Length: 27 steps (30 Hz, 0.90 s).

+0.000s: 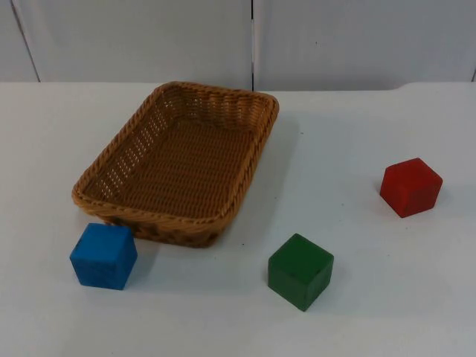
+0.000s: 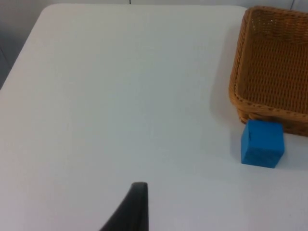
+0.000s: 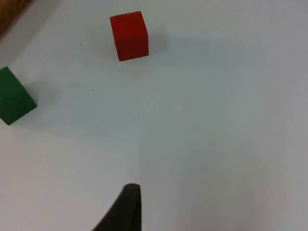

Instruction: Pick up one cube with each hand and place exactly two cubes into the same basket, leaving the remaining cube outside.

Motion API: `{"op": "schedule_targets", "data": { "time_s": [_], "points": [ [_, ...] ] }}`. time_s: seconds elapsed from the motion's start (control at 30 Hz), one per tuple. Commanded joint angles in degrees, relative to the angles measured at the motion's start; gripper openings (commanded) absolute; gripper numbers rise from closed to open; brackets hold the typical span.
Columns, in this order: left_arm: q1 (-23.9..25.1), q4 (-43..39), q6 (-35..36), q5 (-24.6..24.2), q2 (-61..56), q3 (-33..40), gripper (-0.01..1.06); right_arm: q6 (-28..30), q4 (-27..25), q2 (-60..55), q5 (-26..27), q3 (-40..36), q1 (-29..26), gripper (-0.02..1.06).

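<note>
An empty brown wicker basket point(image 1: 251, 160) lies at the table's middle left, also seen in the left wrist view point(image 2: 279, 62). A blue cube point(image 1: 104, 255) stands just outside its near left corner, away from the wall point(image 2: 262, 143). Nearer the front sits a green cube point(image 1: 300, 271) point(image 3: 14, 98). A red cube point(image 1: 410, 187) point(image 3: 129, 35) stands at the right. My left gripper point(image 2: 135, 209) waits over bare table, well apart from the blue cube. My right gripper point(image 3: 126, 209) waits over bare table, well short of the red and green cubes.
The white table point(image 1: 357, 119) ends at the grey partition wall point(image 1: 357, 37) behind the basket. Open table surface lies between the cubes and to the right of the basket.
</note>
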State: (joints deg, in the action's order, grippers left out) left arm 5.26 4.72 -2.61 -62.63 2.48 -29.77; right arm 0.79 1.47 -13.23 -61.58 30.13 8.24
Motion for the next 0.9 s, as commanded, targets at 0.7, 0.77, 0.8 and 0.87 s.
{"op": "schedule_targets", "data": {
  "time_s": [0.7,0.77,0.8,0.87],
  "points": [
    [0.13,6.09,-0.92,0.5,12.66,-4.29,1.05,0.33,-2.02,-18.5,11.16,10.66,-0.34,1.05],
    [0.13,6.09,-1.4,0.5,13.06,-5.75,1.05,0.33,-2.02,-21.89,11.75,12.25,-0.34,1.05],
    [0.13,6.09,-1.4,0.5,13.06,-5.75,1.05,0.33,-2.02,-21.89,11.75,12.25,-0.34,1.05],
    [0.13,6.24,-1.4,0.5,13.3,-6.87,1.05,0.33,-2.02,-25.52,11.9,14.2,-0.34,1.05]
  ]
}}
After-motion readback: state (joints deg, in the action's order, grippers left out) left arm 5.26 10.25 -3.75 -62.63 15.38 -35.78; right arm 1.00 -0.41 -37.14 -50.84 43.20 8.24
